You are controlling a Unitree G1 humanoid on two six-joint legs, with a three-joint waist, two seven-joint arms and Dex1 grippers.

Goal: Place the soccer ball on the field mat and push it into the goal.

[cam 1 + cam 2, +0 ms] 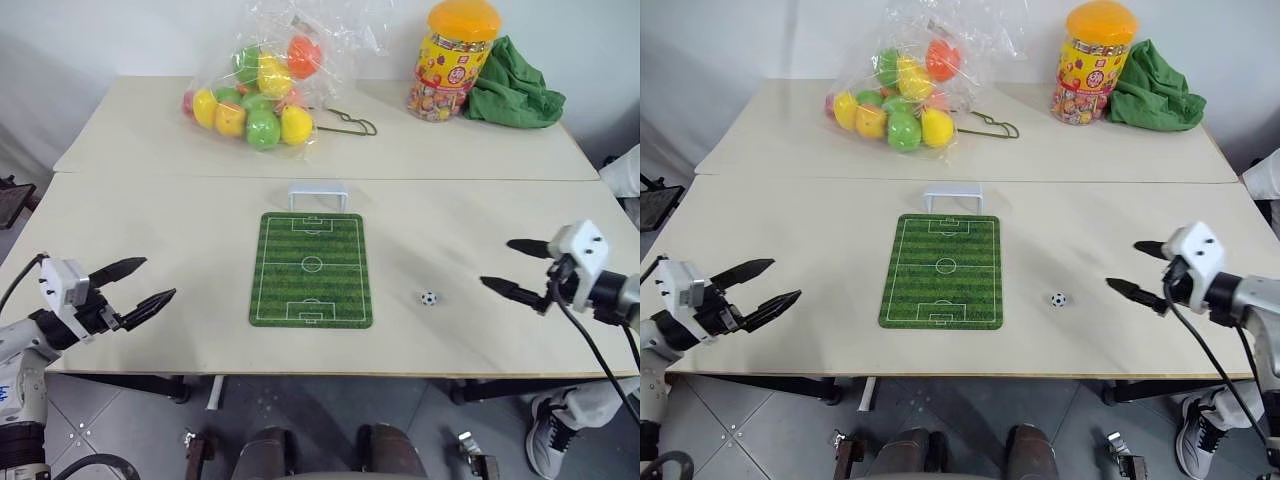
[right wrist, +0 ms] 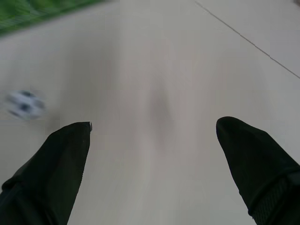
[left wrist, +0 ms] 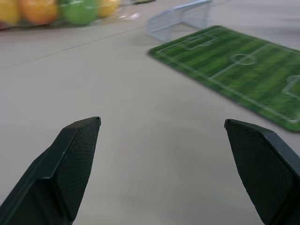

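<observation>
Your right gripper [image 1: 511,267] is spread wide and empty. The soccer ball [image 1: 429,298] sits on the table, right of the field mat [image 1: 312,269]. Pinch badly and it may roll away.

We counted one soccer ball [image 1: 429,297], one field mat [image 1: 312,269] and one goal [image 1: 318,195] on the table [image 1: 150,230]. There were two grippers, a left gripper [image 1: 146,283] and a right gripper [image 1: 506,268], each with two black fingers. At the far side we saw one clear plastic bag [image 1: 265,75] holding coloured toy fruit; about nine showed, though the exact number was hard to tell through the wrap. We also counted one candy jar [image 1: 453,60], one green cloth [image 1: 512,88] and one wire hanger [image 1: 350,124].
</observation>
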